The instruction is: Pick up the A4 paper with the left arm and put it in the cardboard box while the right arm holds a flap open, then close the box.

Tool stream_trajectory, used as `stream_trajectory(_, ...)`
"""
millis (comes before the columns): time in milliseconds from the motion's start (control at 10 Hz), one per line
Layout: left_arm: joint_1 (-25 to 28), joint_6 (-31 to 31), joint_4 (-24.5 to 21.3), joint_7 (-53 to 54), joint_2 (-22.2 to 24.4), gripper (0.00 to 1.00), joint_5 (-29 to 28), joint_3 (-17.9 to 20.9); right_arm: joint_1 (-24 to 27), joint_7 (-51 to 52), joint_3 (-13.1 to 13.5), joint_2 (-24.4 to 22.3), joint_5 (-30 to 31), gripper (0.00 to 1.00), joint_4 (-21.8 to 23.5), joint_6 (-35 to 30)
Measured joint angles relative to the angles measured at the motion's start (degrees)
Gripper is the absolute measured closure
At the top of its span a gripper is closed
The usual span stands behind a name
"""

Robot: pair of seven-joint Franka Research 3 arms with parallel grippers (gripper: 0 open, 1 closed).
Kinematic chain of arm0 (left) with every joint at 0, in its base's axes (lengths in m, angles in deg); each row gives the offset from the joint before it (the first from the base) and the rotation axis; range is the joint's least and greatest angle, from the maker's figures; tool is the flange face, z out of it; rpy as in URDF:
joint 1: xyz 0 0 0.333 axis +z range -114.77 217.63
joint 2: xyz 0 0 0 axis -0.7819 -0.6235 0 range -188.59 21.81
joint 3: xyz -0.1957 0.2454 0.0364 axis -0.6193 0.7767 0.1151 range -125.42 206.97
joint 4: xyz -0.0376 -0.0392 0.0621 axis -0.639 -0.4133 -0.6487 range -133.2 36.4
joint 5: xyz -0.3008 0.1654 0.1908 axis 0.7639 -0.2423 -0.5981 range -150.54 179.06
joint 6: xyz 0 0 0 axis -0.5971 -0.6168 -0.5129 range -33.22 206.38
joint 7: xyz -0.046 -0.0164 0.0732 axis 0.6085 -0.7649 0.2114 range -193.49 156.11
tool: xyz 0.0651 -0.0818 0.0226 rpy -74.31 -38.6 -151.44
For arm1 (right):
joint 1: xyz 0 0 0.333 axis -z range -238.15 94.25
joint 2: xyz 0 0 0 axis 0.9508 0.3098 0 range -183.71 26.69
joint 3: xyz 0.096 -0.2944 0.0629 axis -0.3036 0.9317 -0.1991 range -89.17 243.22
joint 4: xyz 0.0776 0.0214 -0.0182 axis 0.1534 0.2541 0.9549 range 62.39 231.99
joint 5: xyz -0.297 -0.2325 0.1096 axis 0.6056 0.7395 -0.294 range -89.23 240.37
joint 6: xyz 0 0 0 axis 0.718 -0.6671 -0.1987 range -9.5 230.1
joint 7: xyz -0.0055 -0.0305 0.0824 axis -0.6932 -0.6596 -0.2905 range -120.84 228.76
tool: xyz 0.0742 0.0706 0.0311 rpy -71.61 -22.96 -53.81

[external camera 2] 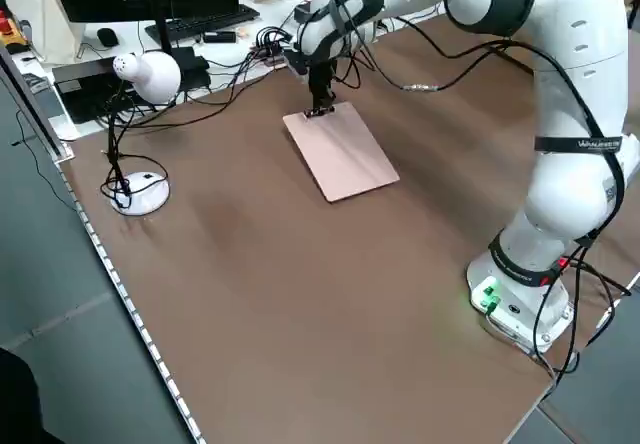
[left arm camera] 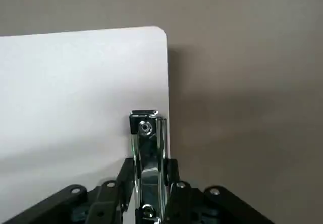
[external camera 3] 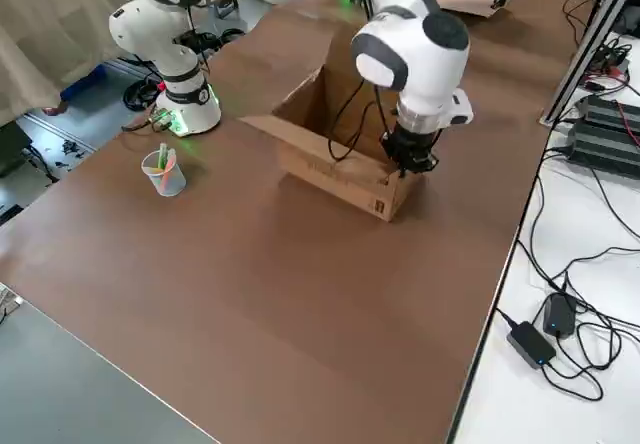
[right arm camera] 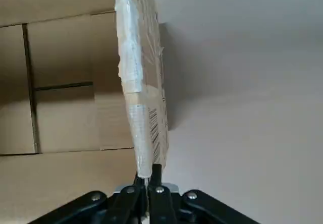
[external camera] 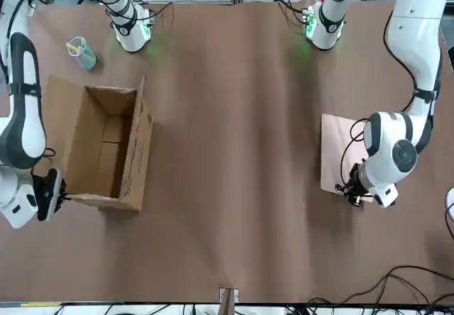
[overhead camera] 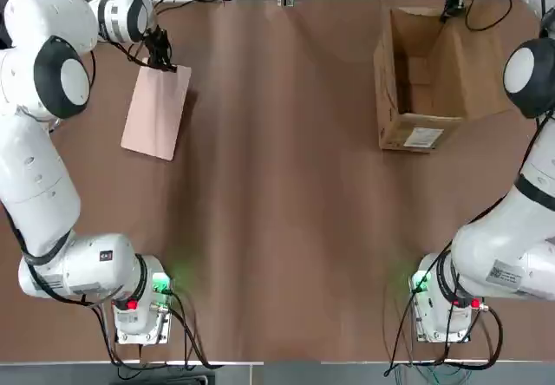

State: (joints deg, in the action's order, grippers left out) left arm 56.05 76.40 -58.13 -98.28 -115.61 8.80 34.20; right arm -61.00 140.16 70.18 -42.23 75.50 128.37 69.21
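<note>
The brown matte table (overhead camera: pixel 286 229) carries the cardboard box (overhead camera: pixel 399 132) at its far right, long axis running near to far, its open top facing up and a wide flap (overhead camera: pixel 481 68) spread toward the right. Its corrugated walls are plain, with a white label (overhead camera: pixel 423 138) on the near short side. At the far left is the A4 paper (overhead camera: pixel 156 116), a smooth, pale pink rectangle with rounded corners; its long axis runs near to far, the near end slanting left. The left gripper (left arm camera: pixel 150 162), at the sheet's far end, is partly closed, its fingers gripping the shiny metal clip (left arm camera: pixel 146 128) there. The right gripper (right arm camera: pixel 147 173) is shut on a taped cardboard edge (right arm camera: pixel 137 108) at the box's far end. A translucent cup (external camera 3: pixel 163 171) of pens stands near right.
</note>
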Motion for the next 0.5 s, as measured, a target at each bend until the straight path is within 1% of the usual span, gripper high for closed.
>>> stream_trajectory(200, 0.00, -2.47, 1.02, 1.63, 0.63, 0.70, 0.00, 0.00, -2.64, -3.22, -0.15, -1.81, -0.45, 0.95, 1.75, -0.52)
stream_trajectory(500, 0.02, -6.73, 3.71, 3.43, 0.69, 0.70, 0.00, -0.01, -7.92, -9.64, -0.29, -2.66, -3.25, 0.95, 2.34, -1.38)
